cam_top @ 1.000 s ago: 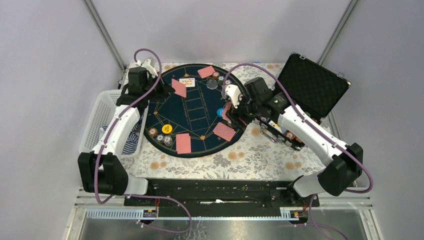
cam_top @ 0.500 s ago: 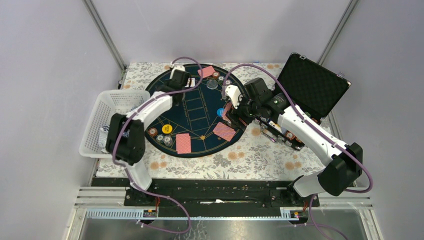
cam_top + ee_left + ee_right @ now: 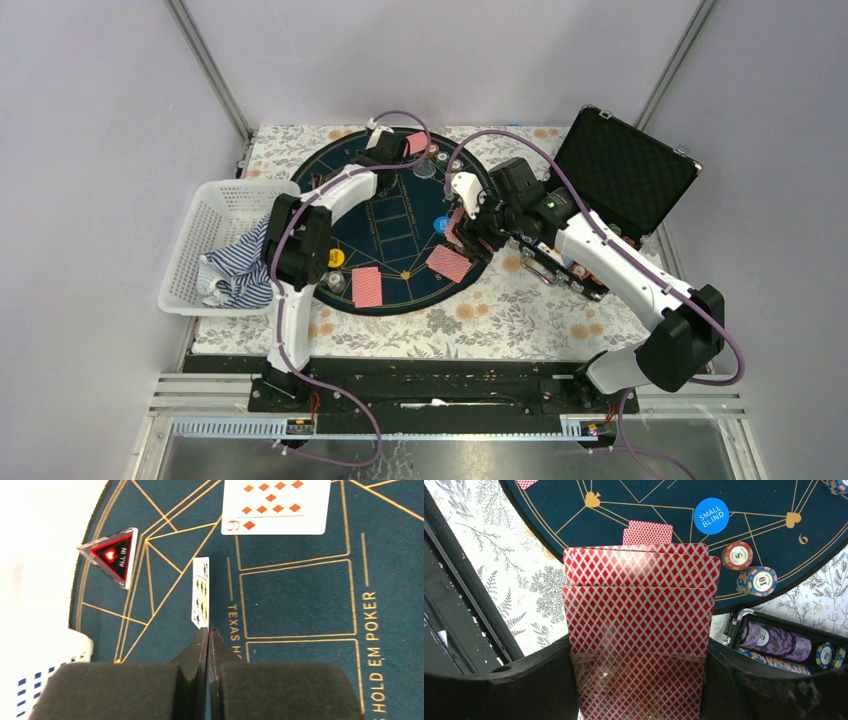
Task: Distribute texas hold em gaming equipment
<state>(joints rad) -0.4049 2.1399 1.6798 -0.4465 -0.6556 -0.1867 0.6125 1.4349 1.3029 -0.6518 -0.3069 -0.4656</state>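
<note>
Floral counter (image 3: 500,310) is bearing blue mat (image 3: 400,225) near far edge; left gripper (image 3: 207,630) is pinching a card (image 3: 201,592), right gripper (image 3: 639,680) clamping deck (image 3: 639,605).

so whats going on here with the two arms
A poker game is being laid out. The left gripper pinches a single card edge-on above the dark-blue mat, near a face-up diamonds card and the ALL IN marker. The right gripper holds the red-backed deck over the mat's edge, beside the small blind button.
</note>
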